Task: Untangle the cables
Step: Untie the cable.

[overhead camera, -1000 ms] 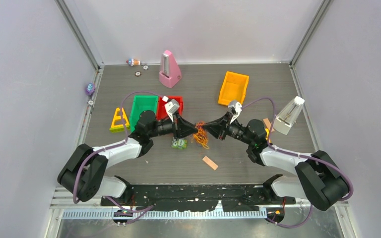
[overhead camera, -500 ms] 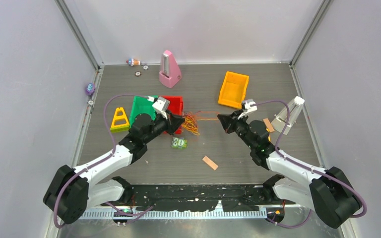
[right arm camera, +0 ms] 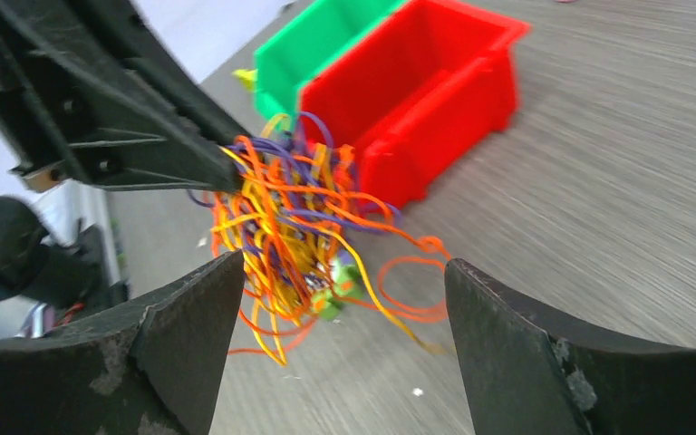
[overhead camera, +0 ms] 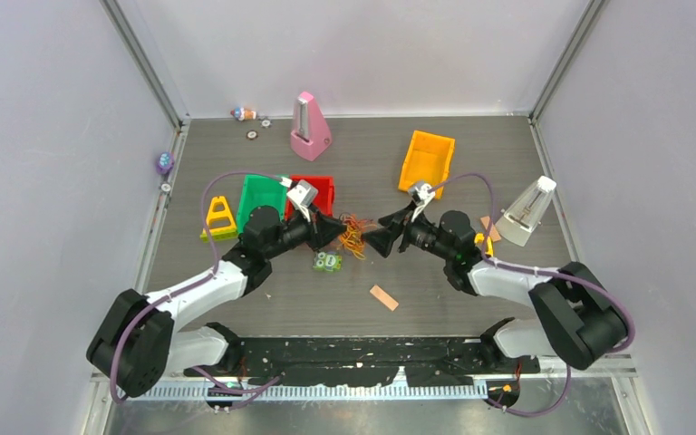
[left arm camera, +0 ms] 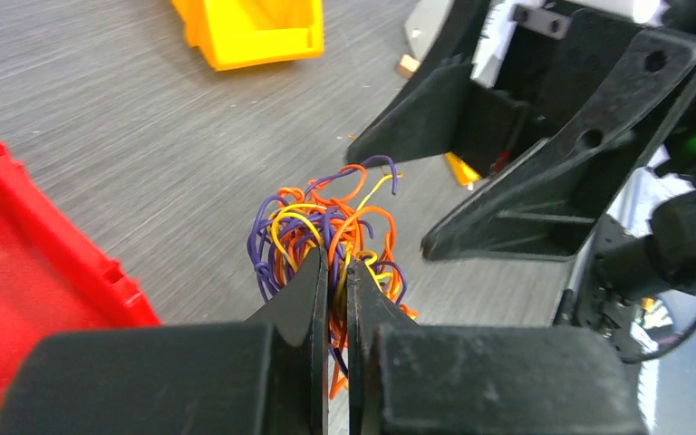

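orange, yellow and purple strands make up the cables (overhead camera: 354, 234) (left arm camera: 326, 227) (right arm camera: 285, 213) — a loose, springy knot near the middle of the tabletop (overhead camera: 435, 290), between the two arms. it seems held up a little, its lower loops drooping toward the surface.

the left jaws are pinched almost shut on one side of the bunch, with a few strands squeezed between their tips and the rest fanning out beyond. that looks like the anchoring hold: the left arm (overhead camera: 208, 283) keeps the knot lifted and steady so the other has something to pull against. the right jaws stand wide apart, facing the knot from the opposite side and holding nothing. loose orange loops trail between their tips, though i can't tell whether any strand touches them. my guess is the right arm (overhead camera: 507, 276) is lining up to bite a strand and draw it out sideways.

the job looks far from done — no single strand lies free.

just behind the left jaws a red bin (overhead camera: 323, 188) (right arm camera: 426, 100) sits beside a green bin (overhead camera: 261, 195), and a small green toy (overhead camera: 328, 262) lies on the tabletop near the bunch. wire this fine could easily snag on either as it's pulled.
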You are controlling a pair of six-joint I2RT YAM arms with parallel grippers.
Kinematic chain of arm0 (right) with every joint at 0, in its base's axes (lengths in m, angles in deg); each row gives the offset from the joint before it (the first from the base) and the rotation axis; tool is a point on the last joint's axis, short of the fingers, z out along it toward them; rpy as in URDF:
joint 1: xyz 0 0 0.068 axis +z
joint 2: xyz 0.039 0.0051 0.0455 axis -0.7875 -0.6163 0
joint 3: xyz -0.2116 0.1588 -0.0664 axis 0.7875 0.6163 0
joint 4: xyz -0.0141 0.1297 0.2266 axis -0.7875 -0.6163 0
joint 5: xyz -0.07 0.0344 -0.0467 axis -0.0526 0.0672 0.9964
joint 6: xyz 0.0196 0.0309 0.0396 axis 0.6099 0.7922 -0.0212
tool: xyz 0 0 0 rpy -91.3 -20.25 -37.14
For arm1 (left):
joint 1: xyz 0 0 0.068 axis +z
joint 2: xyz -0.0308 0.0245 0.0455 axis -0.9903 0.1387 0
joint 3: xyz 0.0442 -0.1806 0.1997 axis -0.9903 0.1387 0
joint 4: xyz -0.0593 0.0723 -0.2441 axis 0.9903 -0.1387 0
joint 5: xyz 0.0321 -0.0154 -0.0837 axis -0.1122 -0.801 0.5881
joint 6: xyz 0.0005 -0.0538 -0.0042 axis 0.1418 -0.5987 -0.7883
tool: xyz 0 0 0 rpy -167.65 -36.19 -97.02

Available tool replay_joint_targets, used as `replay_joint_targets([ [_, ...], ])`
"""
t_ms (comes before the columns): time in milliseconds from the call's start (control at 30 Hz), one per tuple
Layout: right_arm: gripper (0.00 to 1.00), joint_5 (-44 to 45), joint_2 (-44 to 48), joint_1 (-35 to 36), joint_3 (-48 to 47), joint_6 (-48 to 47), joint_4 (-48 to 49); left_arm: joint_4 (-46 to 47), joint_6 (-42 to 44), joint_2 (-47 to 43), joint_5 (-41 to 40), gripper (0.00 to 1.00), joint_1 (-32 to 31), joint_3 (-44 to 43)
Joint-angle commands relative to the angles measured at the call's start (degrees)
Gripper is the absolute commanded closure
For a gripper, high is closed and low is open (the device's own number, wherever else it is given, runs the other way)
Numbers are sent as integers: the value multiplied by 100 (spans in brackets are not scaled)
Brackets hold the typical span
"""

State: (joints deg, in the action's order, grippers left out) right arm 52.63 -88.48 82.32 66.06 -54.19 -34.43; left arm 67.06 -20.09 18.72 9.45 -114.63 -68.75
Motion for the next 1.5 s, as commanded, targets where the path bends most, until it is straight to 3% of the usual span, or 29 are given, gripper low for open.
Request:
replay_joint_targets([
  [0, 15, -1433, -375, 171, -463, 221, 923, 944, -365, 57, 818, 100, 5, -21],
  [100, 20, -1684, -666, 265, -615, 356, 995, 1135, -525, 80, 1085, 100, 4, -95],
  [167, 39, -1805, -822, 305, -712, 485, 1118, 1247, -625, 160, 1247, 100, 6, -179],
  [200, 57, -1812, -855, 323, -763, 511, 1126, 1279, -679, 192, 1292, 100, 3, -204],
  [267, 79, -1600, -806, 326, -791, 488, 941, 1119, -632, 60, 1052, 100, 16, -191],
  [333, 91, -950, -542, 321, -764, 265, 412, 551, -395, -298, 297, 100, 17, -96],
  [467, 94, 1478, 153, 324, -687, -202, -1056, -570, 11, -1070, -1273, 100, 35, 106],
  [500, 94, 2879, 257, 315, -664, -180, -1556, -779, 81, -1189, -1482, 100, 38, 138],
  [567, 94, 4030, 527, 279, -626, 46, -2154, -1053, 179, -1346, -1820, 100, 36, 250],
  [633, 94, 4732, 759, 255, -531, 226, -2411, -1121, 251, -1424, -2023, 100, 35, 403],
  [933, 94, 5808, 1329, 243, -141, 578, -2365, -965, 346, -1716, -2391, 100, 42, 904],
  [1033, 94, 5020, 1377, 242, -54, 137, -1945, -816, 360, -1711, -2299, 100, 35, 997],
  [1067, 94, 4289, 1369, 241, -12, 3, -1589, -728, 379, -1698, -2079, 98, 34, 1008],
  [1100, 94, 3895, 1342, 246, 5, -201, -1432, -633, 396, -1675, -1851, 89, 41, 1024],
  [1200, 94, 2402, 1188, 249, 83, -253, -686, -196, 428, -1562, -1018, 42, 35, 1053],
  [1267, 94, 1553, 1054, 251, 91, -261, -279, 38, 405, -1459, -646, 24, 37, 1067],
  [1333, 94, 809, 913, 255, 96, -175, 150, 215, 362, -1328, -332, 17, 34, 1054],
  [1467, 94, -80, 584, 257, 38, 37, 710, 642, 231, -964, 352, 14, 28, 1008],
])
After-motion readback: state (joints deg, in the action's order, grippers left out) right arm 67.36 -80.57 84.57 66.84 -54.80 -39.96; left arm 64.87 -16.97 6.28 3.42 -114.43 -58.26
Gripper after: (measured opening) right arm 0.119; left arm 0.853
